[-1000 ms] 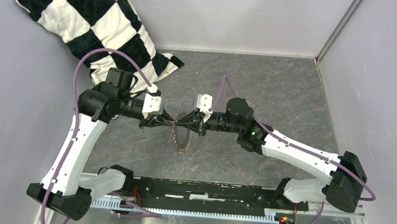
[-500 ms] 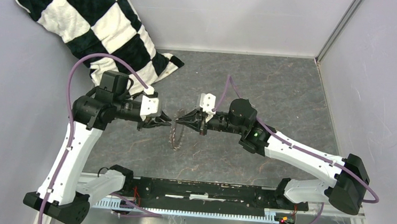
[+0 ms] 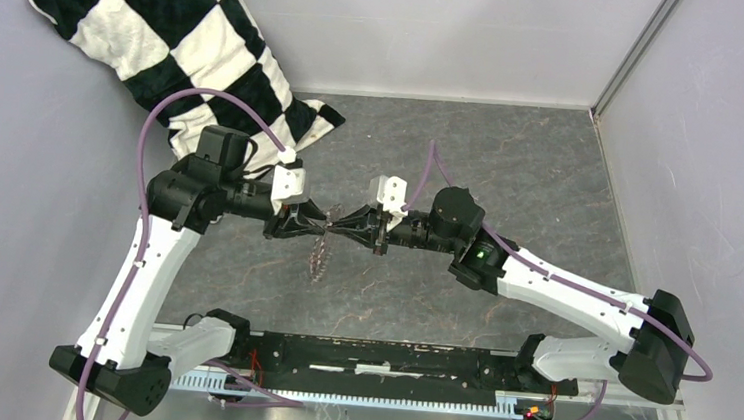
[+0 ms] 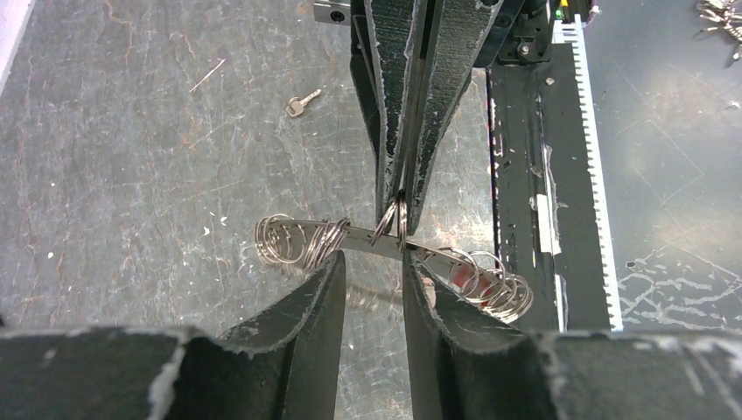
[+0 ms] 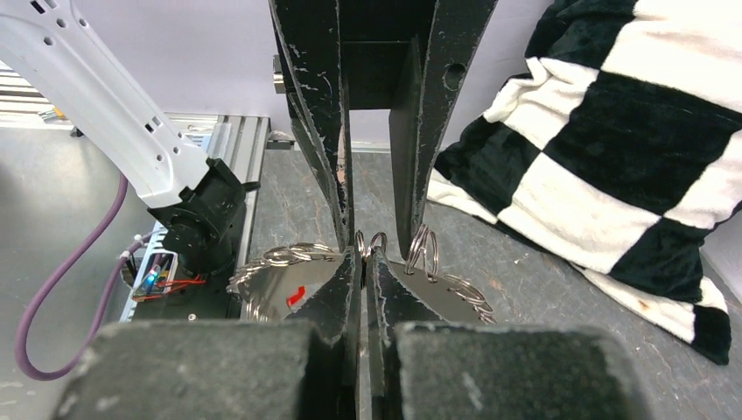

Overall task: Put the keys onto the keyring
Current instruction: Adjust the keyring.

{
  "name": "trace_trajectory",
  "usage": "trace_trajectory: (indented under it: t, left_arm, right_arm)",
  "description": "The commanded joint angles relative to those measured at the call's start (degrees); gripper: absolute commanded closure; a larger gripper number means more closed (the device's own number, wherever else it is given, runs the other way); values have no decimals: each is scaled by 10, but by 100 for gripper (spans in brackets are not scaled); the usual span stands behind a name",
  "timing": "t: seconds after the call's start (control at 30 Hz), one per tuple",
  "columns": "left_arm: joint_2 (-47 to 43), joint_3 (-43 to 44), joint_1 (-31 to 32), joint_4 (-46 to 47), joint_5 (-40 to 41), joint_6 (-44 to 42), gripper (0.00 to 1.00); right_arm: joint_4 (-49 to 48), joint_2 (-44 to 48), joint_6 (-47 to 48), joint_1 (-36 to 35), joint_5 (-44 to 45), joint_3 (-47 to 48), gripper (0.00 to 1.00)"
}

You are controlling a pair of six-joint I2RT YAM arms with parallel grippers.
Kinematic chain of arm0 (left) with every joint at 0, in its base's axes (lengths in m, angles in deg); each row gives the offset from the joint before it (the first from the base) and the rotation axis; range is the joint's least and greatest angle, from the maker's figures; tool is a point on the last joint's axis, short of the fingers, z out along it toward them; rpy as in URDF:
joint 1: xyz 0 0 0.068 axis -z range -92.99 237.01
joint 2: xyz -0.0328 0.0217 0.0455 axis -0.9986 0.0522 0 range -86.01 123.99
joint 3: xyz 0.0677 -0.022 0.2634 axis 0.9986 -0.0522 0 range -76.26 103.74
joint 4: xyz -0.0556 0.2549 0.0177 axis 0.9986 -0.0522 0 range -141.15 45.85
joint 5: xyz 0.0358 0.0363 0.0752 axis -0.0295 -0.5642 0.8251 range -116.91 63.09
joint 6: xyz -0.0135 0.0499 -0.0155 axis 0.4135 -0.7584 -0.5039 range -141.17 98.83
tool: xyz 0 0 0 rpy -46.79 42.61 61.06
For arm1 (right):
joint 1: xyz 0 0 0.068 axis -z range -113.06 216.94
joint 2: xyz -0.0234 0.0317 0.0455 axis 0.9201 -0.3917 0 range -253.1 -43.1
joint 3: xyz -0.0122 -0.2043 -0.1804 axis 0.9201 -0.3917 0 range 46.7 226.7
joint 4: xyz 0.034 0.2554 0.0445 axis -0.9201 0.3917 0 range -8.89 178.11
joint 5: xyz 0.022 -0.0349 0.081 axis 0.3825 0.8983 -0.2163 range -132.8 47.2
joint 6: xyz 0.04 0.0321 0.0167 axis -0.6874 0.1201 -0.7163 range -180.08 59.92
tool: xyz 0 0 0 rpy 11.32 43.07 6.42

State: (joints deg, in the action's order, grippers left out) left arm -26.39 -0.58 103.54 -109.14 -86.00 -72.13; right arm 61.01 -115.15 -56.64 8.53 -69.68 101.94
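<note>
Risk, in our judgement: the jagged chain of small silver metal rings, the keyring (image 4: 293, 241), hangs by one ring from the right claw (image 5: 360, 262), which is pressed together on it. A tug from the left claw (image 4: 372, 276), spread astride the chain, could slip it loose.
Location: tiny silver-grey metal key (image 4: 297, 106), unheld on the dark worktop (image 4: 131, 175), at 11 o'clock from our left claw, well apart.

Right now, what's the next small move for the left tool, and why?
Probably close the left tool on the keyring beside the right tool. That one is shut on a ring, the chain runs across the left's open tips, and the key lies loose on the table.
</note>
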Motion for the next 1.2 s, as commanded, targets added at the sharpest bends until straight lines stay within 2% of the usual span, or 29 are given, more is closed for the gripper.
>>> trace_trajectory:
  t: [0.0, 0.43, 0.7, 0.77, 0.97, 1.0, 1.03, 1.07, 1.17]
  left_arm:
    - [1, 15, 3, 3, -27, 24, 62]
    - [2, 18, 8, 4, -36, 29, 65]
    - [-7, 9, 9, 3, -31, 19, 87]
    - [-10, 7, 9, 4, -29, 14, 96]
    - [-27, -8, 9, 3, -23, 0, 98]
    - [-29, -10, 9, 3, -22, -2, 98]
    - [-31, -13, 9, 3, -23, -5, 98]
    - [-34, -15, 9, 3, -21, -7, 98]
    - [-39, -17, 9, 3, -18, -9, 98]
  right_arm:
    - [-50, 11, -7, -5, -1, 18, 100]
    - [-48, -13, -15, -15, 1, 32, 96]
    - [-49, -21, -19, -22, -12, 37, 92]
    - [-46, -21, -20, -22, -20, 36, 89]
    - [-36, 0, -19, -22, -25, 16, 75]
    - [-32, 5, -17, -22, -21, 14, 72]
    - [-26, 10, -12, -22, -14, 12, 61]
    - [-12, 17, -6, -22, -4, 10, 56]
    - [17, 42, 16, -19, 29, 4, 46]
